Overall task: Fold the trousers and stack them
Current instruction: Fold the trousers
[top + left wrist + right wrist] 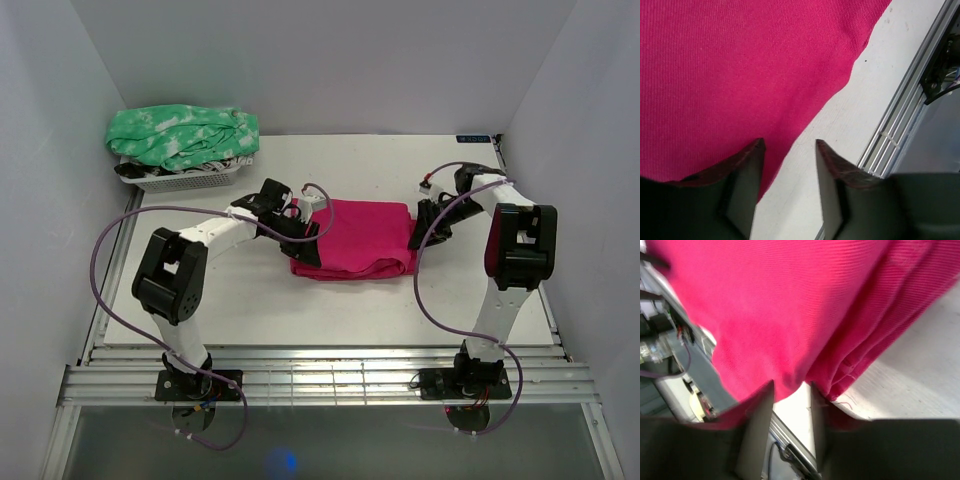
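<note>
The trousers (355, 240) lie at the middle of the table (230, 310) as a folded pink block, its long axis running 9 to 3 o'clock in the top view. An arm stands at each short end, the left at 9 o'clock and the right at 3, both about equally near.

The left gripper (788, 142) is about half open. Bare table shows through the gap, and the cloth's edge runs just under its left finger, with nothing pinched that I can see. The bulk of the cloth lies toward 11 o'clock from its tips in its own camera.

The right gripper (791, 385) is down to a narrow slit. A lip of cloth hangs at the mouth of that slit at 12 o'clock, with layered folds at 2 o'clock. Whether the lip is caught, I cannot tell.

Since the ends face the arms, my guess is the next fold brings one short end across toward the other, or both lift the block toward the basket (185, 182) at 10 o'clock
</note>
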You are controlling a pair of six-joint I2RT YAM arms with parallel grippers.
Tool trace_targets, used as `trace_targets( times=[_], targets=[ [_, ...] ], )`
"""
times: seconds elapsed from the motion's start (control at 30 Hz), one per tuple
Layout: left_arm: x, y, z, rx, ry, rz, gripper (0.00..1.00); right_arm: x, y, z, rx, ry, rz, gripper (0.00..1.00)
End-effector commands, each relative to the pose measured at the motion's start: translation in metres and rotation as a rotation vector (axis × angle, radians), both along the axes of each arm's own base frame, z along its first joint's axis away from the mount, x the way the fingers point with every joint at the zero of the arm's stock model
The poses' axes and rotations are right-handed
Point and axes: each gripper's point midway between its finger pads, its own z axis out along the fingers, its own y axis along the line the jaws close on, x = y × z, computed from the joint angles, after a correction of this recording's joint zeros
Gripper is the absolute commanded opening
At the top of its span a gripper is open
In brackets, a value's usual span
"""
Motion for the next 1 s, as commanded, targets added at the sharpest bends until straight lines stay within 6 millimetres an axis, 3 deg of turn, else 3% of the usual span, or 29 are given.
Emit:
trace_targets(
  times=[0.0, 0.03, 0.13, 0.3, 0.43, 0.57, 0.6, 0.63, 0.7, 0.73, 0.8, 0.9, 0.97],
  targets=[
    [0.001, -0.002, 0.022, -0.052, -0.068, -0.023, 0.59, -0.007, 0.011, 0.037, 0.114, -0.05, 0.042, 0.46],
    [0.001, -0.002, 0.024, -0.052, -0.074, -0.022, 0.61, -0.01, 0.013, 0.039, 0.129, -0.033, 0.034, 0.62],
    [0.004, -0.001, 0.029, -0.048, -0.11, -0.018, 0.66, -0.017, 0.019, 0.038, 0.169, 0.008, 0.009, 0.93],
    [0.008, 0.001, 0.026, -0.03, -0.113, -0.012, 0.66, -0.015, 0.024, 0.026, 0.19, 0.085, -0.011, 0.92],
    [0.007, 0.003, 0.018, -0.011, -0.101, -0.007, 0.66, -0.028, 0.036, 0.011, 0.155, 0.139, 0.037, 0.84],
    [0.006, 0.003, 0.015, -0.01, -0.09, 0.0, 0.68, -0.04, 0.034, -0.006, 0.115, 0.201, 0.043, 0.79],
    [0.005, 0.004, 0.012, -0.006, -0.088, 0.004, 0.68, -0.04, 0.031, -0.007, 0.098, 0.198, 0.047, 0.75],
    [0.005, 0.005, 0.011, -0.002, -0.087, 0.005, 0.69, -0.039, 0.03, -0.006, 0.093, 0.183, 0.049, 0.65],
    [0.004, 0.007, 0.006, 0.01, -0.08, 0.011, 0.69, -0.032, 0.034, 0.004, 0.114, 0.151, 0.052, 0.46],
    [0.004, 0.008, 0.003, 0.016, -0.074, 0.014, 0.68, -0.029, 0.036, 0.009, 0.133, 0.131, 0.058, 0.24],
    [0.006, 0.012, 0.002, 0.015, -0.06, 0.034, 0.68, -0.021, 0.043, 0.032, 0.196, 0.079, 0.073, 0.08],
    [0.01, 0.017, 0.002, 0.0, -0.031, 0.061, 0.67, -0.019, 0.044, 0.057, 0.241, 0.013, 0.11, 0.08],
    [0.009, 0.02, -0.007, 0.007, 0.017, 0.069, 0.61, -0.021, 0.038, 0.058, 0.234, 0.0, 0.103, 0.08]
  ],
)
